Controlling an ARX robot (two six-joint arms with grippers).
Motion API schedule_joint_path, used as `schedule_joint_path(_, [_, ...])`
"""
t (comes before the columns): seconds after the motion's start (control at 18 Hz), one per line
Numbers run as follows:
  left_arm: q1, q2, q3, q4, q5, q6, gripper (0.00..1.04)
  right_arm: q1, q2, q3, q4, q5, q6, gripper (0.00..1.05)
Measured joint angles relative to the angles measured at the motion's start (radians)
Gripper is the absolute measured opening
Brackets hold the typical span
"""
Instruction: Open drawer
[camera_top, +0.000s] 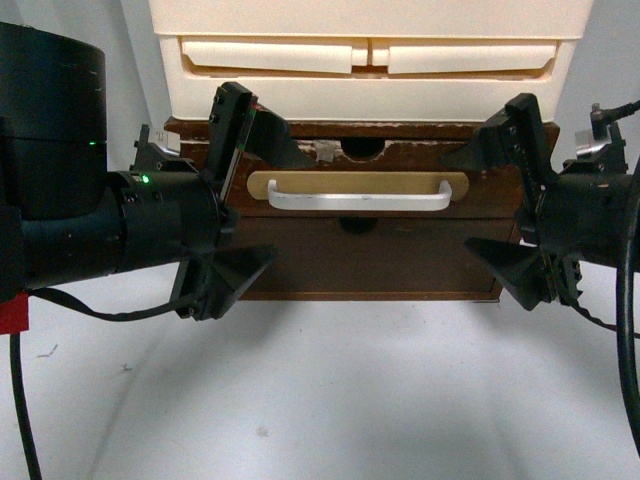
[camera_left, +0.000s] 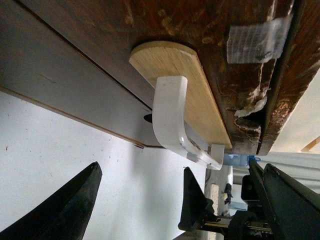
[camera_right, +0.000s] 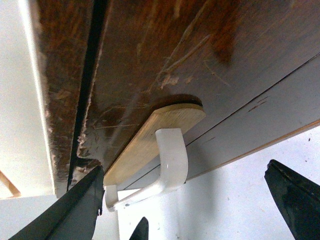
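The drawer (camera_top: 490, 185) is a worn dark-brown wooden front, shut, with a white bar handle (camera_top: 358, 196) on a tan oval plate (camera_top: 300, 181). Its top edge has tape and a half-round notch (camera_top: 362, 148). My left gripper (camera_top: 290, 208) is open, its fingers above and below the handle's left end, not touching it. My right gripper (camera_top: 458, 202) is open at the handle's right end. The left wrist view shows the handle (camera_left: 170, 120), plate (camera_left: 195, 85) and my open left gripper (camera_left: 175, 165). The right wrist view shows the handle (camera_right: 172, 160) between my open right gripper (camera_right: 185, 167).
A plain dark-brown drawer front (camera_top: 380, 255) without a handle lies under the drawer. Cream plastic drawers (camera_top: 370, 55) stand on top of the wooden unit. The white table (camera_top: 330, 400) stretches in front. A black cable (camera_top: 20, 400) hangs at the left.
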Motion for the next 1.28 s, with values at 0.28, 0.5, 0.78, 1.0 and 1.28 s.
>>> schedule_joint_path(0.28, [0.002, 0.038, 0.046, -0.026, -0.005, -0.006, 0.98, 0.032, 0.048, 0.061, -0.047, 0.047, -0.018, 0.98])
schedule_joint_path(0.5, [0.006, 0.076, 0.095, -0.045, -0.005, -0.002, 0.98, 0.052, 0.058, 0.099, -0.068, 0.063, -0.023, 0.98])
schedule_joint_path(0.78, [0.015, 0.091, 0.111, -0.082, -0.02, 0.013, 0.75, 0.066, 0.066, 0.119, -0.1, 0.097, -0.038, 0.75])
schedule_joint_path(1.0, [0.019, 0.099, 0.127, -0.073, -0.016, 0.006, 0.41, 0.076, 0.065, 0.135, -0.105, 0.097, -0.047, 0.4])
schedule_joint_path(1.28, [0.02, 0.097, 0.123, -0.05, -0.013, -0.051, 0.17, 0.076, 0.07, 0.13, -0.103, 0.103, 0.058, 0.19])
